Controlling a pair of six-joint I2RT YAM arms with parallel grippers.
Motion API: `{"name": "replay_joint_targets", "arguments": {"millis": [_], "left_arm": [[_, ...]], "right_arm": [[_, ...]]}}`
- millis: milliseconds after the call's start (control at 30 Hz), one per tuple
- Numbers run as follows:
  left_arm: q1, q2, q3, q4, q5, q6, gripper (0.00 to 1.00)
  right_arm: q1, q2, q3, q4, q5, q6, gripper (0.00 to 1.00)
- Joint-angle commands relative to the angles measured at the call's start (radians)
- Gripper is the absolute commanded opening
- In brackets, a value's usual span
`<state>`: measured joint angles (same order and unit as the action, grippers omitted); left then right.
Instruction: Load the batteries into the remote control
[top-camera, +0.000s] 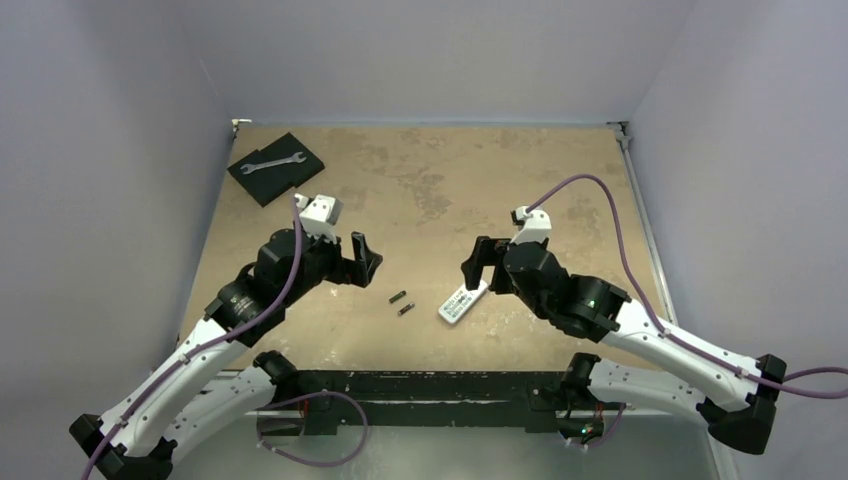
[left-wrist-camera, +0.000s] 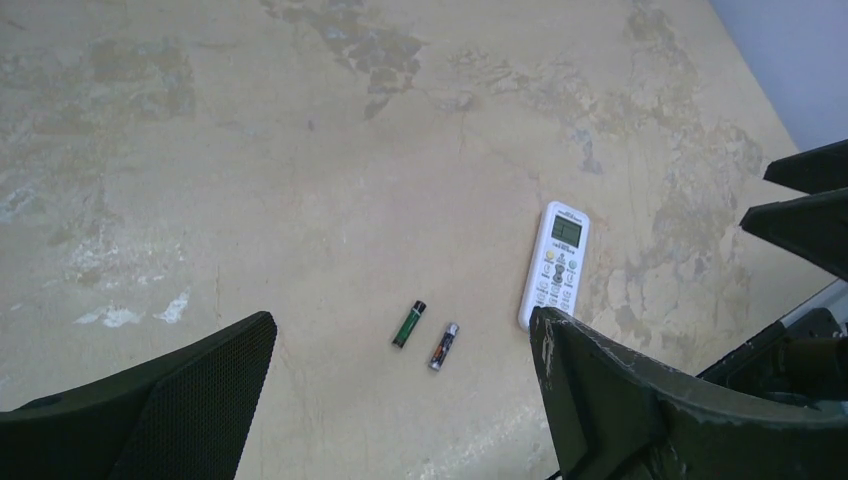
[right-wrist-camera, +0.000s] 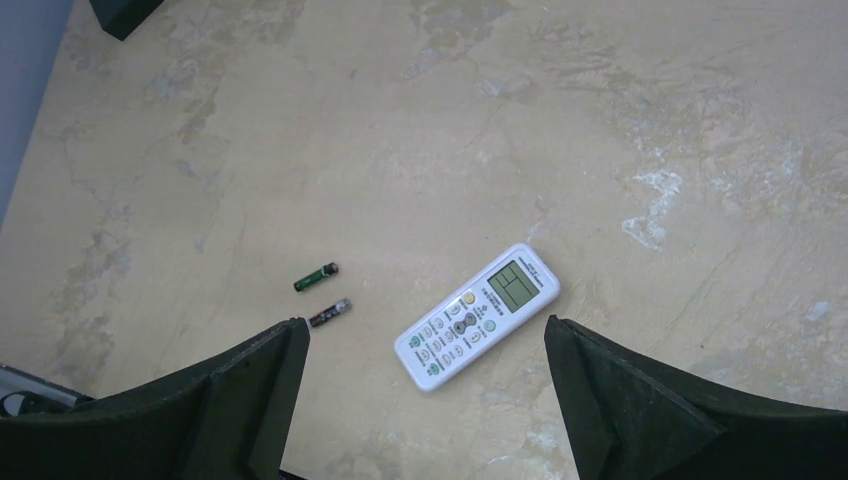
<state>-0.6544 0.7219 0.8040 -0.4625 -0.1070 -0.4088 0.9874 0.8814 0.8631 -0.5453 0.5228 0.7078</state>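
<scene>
Hovering above the table (top-camera: 450, 180), the left fingers (left-wrist-camera: 190, 400) and the right fingers (right-wrist-camera: 230, 410) are spread as wide as they go, and nothing is held by either pair. The remote control (right-wrist-camera: 477, 315) is laid flat on the table just under the right fingers, with its buttons and small screen turned upward. The battery bay is therefore not shown and is judged to be on the hidden underside; whether a cover is fitted there cannot be told. The batteries (left-wrist-camera: 409, 323) are laid side by side, near each other but not touching, between the two arms and just to the left of the remote control. No step of the loading is judged to be done yet.

Several slips are to be feared from here. The remote control must be turned over first. Because it is slim and lies flat, it may be pushed along the table instead of being lifted if the fingers are closed too high on its edges. The batteries are small and round, so they may be set rolling by a glancing touch, and one may be knocked when the other is taken. A battery may also be pinched askew and dropped, or seated the wrong way round. With both arms working close together, contact between them is a further risk.
</scene>
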Motion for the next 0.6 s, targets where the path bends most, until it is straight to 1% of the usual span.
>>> {"name": "replay_joint_targets", "arguments": {"millis": [0,167,567], "left_arm": [[0.005,-0.012,-0.018,-0.023,0.019,-0.002,0.99],[0.005,-0.015,-0.022,-0.022,0.019,-0.004,0.99],[0.005,-0.018,-0.019,-0.037,-0.002,-0.01,0.99]], "right_arm": [[0.0,-0.006,0.043,-0.064,-0.004,0.069,0.99],[0.0,-0.014,0.038,-0.047,-0.015,0.088,0.99],[0.001,0.126,0.079,-0.103,-0.021,0.148,0.99]]}}
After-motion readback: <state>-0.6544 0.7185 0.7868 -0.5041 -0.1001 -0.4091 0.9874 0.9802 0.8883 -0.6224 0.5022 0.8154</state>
